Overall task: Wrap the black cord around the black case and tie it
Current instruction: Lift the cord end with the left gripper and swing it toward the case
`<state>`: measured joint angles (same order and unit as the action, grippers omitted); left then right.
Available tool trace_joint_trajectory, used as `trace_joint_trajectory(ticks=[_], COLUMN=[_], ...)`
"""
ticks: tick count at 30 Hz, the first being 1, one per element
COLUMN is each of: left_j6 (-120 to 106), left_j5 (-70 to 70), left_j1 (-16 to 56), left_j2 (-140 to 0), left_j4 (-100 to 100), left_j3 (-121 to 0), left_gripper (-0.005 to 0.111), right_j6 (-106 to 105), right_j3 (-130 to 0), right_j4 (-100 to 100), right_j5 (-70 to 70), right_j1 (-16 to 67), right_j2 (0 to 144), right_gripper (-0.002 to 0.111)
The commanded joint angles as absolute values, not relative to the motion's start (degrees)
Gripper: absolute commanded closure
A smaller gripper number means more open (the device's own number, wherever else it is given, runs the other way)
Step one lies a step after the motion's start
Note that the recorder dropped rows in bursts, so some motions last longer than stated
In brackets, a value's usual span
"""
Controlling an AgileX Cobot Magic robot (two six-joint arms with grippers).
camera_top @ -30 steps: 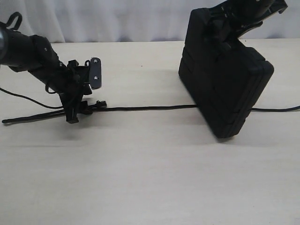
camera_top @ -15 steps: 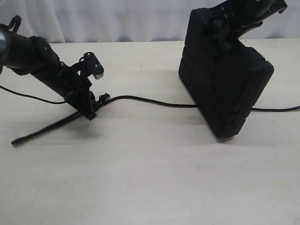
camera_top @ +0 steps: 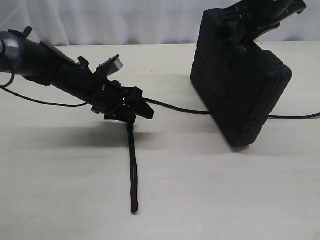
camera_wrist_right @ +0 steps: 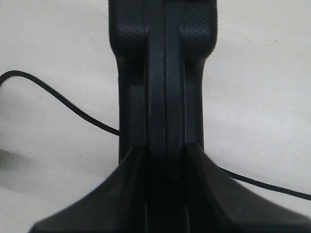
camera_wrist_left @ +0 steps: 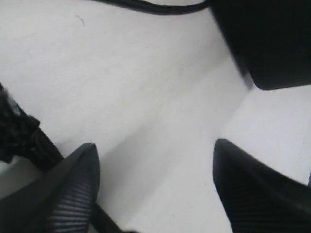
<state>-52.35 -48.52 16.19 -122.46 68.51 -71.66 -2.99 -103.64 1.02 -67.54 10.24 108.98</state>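
Exterior view: case (camera_top: 240,85) tilted on edge on the table (camera_top: 200,195), at right.
Its top is clamped in the right gripper (camera_top: 246,24); the left gripper (camera_top: 132,109), jaws apart, hovers left of the case where the cord (camera_top: 132,165) bends.

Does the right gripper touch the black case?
Touching. In the right wrist view the right gripper clamps the black case with no gap.

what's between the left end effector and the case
Just the cord, over bare table, running from left end effector to case; exterior view shows it.
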Motion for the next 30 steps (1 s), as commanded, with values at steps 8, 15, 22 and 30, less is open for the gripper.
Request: trace_joint_trajectory(ticks=[8, 15, 22, 30], left_j6=[-99.3, -122.8, -122.8, -122.8], left_j5=[-52.9, -48.6, -44.1, -38.9], left_j1=[14.9, 18.1, 21.5, 25.6], left_j2=[-119.4, -119.5, -122.1, -124.6], left_j4=[47.8, 29.3, 28.7, 27.4], left_j3=[-80.0, -80.0, -80.0, -80.0], left_gripper=[0.045, 0.045, 0.045, 0.046], right_j6=[-4.0, -4.0, -4.0, -4.0], right_j3=[-103.2, -103.2, -103.2, -103.2], right_j4=[0.8, 0.8, 0.8, 0.8], right_j5=[-70.0, -70.0, -70.0, -70.0], right_j1=[10.2, 10.2, 10.2, 10.2], right_j2=[109.2, 109.2, 109.2, 109.2], right_gripper=[0.104, 0.104, 0.104, 0.104])
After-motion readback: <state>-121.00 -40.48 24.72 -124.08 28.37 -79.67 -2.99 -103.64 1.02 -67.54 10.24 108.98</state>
